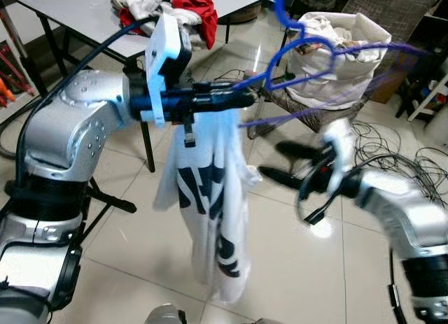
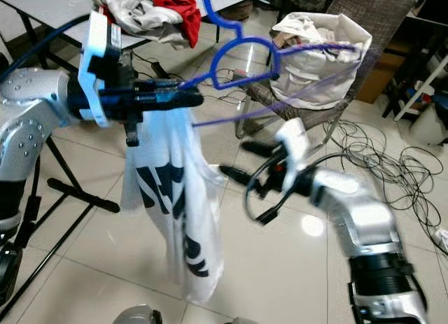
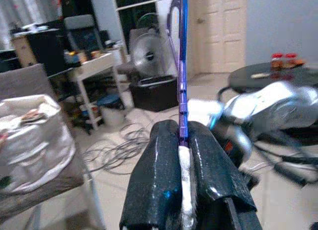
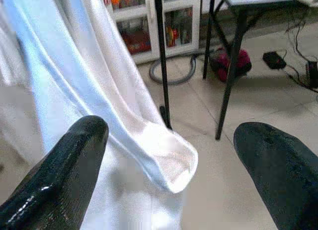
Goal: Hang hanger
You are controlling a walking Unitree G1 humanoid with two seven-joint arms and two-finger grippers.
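Left wrist view: left claw clamps blue hanger and shirt; blurred right claw apparently spread.

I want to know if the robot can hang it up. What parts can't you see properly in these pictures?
- The blue hanger: its hook runs off the top edge of the head views, and its far arm is smeared by motion.
- The white garment: the dark print folds into the cloth, unreadable.
- The right hand: blurred in the head views; the right wrist view shows its fingers apart.
- No rail or rack to hang it on can be made out.
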